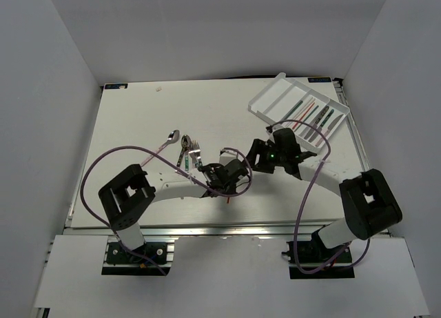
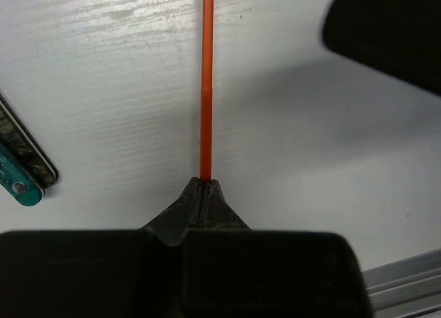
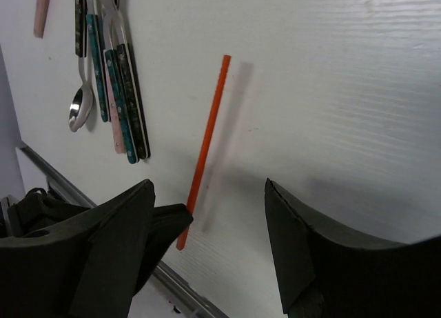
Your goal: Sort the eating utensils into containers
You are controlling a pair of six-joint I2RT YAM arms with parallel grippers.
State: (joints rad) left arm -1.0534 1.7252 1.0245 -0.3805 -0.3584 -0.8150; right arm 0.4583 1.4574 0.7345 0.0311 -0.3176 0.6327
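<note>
My left gripper [image 2: 204, 182] is shut on the near end of an orange chopstick [image 2: 205, 83], which points straight away from it just above the table. In the top view this gripper [image 1: 233, 174] is at the table's middle front and hides most of the chopstick. My right gripper [image 3: 209, 187] is open and empty. Its fingers [image 3: 117, 242] stand either side of the orange chopstick [image 3: 207, 135] without touching it. In the top view the right gripper [image 1: 255, 154] faces the left one closely. The white tray [image 1: 265, 97] at the back right holds several utensils [image 1: 313, 118].
Loose utensils lie left of the grippers: a pink-handled spoon [image 1: 171, 137] and a cluster with a fork [image 1: 189, 154]. The right wrist view shows them as teal, pink and dark handles [image 3: 114, 76]. A teal handle [image 2: 21, 170] lies near the left gripper. The table's front rail [image 3: 103, 207] is close.
</note>
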